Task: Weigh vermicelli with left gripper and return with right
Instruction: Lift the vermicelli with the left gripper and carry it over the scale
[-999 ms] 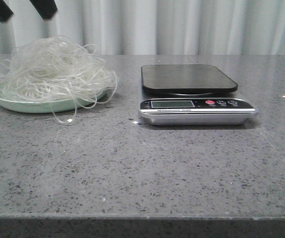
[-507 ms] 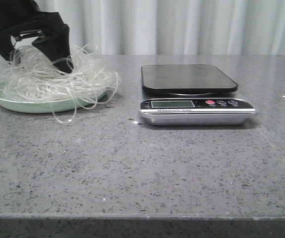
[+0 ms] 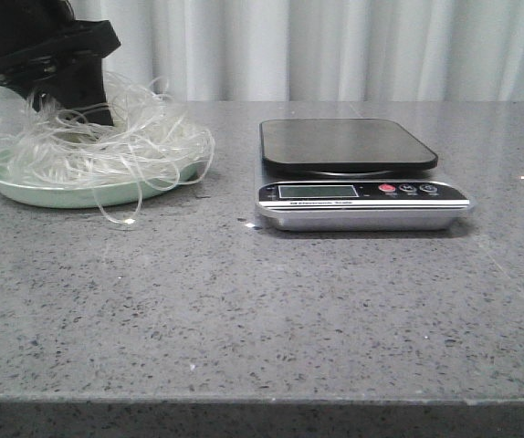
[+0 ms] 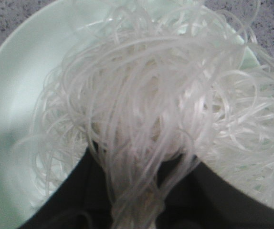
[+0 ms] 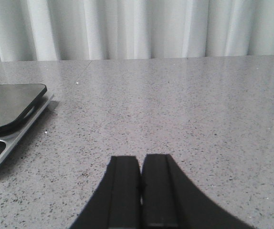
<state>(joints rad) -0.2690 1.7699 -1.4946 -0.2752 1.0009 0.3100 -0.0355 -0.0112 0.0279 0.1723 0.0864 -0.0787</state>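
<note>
Vermicelli (image 3: 107, 146) sits heaped on pale green plate (image 3: 34, 190) at far left of bench (image 3: 262, 310), a few strands trailing over the rim; left gripper (image 3: 79, 114) is pressed down into the heap, clenched on a bundle of strands. Scale (image 3: 358, 173) stands near, to the right, platform bare. Right gripper (image 5: 141, 191), low over bench right of scale, has fingers pressed together, holding nothing.

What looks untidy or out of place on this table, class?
Loose strands of the vermicelli spill over the front rim of the green plate and lie on the table. The scale sits square.
</note>
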